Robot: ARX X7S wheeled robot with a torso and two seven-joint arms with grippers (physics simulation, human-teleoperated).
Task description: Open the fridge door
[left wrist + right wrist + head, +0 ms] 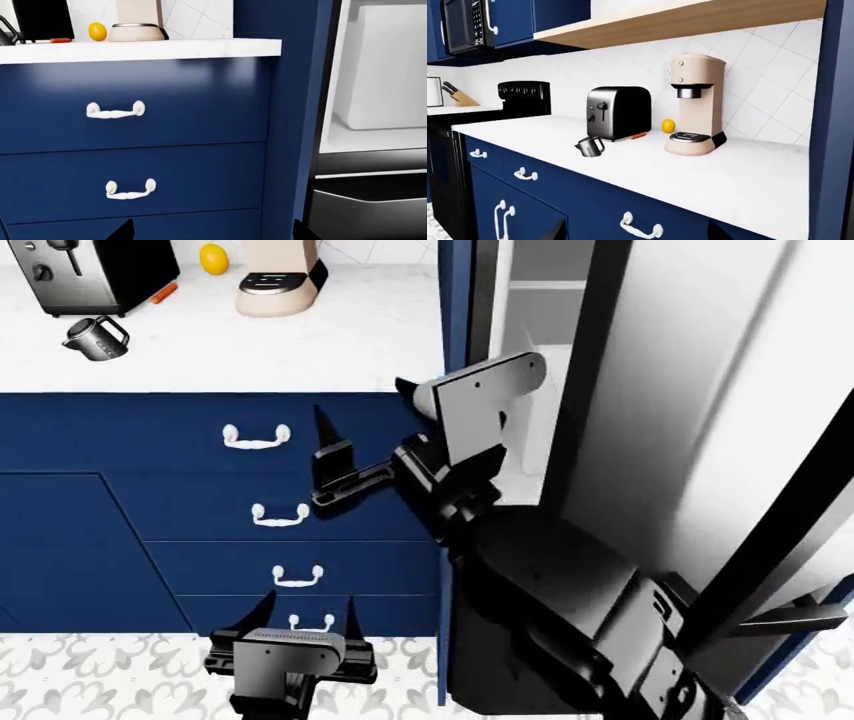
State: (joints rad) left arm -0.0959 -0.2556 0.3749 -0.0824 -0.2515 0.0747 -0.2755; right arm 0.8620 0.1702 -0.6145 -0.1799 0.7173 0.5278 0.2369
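Note:
The fridge door [727, 390], a large brushed-steel panel with a black edge, stands swung out toward me at the right of the head view. Behind it the white fridge interior [534, 330] is exposed, also seen with a white bin [383, 75] in the left wrist view. A long black bar [787, 530] runs along the door's right side. My right gripper [318, 455] is open in front of the navy drawers, left of the doorway, holding nothing. My left gripper [300, 615] hangs open low by the bottom drawers. Both grippers' fingertips frame empty space in the wrist views [212, 232] [637, 232].
Navy drawers with white handles [115, 110] fill the left under a white countertop [267, 350]. On it stand a toaster [618, 113], a beige coffee maker [696, 105], a lemon [668, 125] and a small dark pitcher [590, 146]. The dark freezer drawer [373, 210] sits below the fridge opening.

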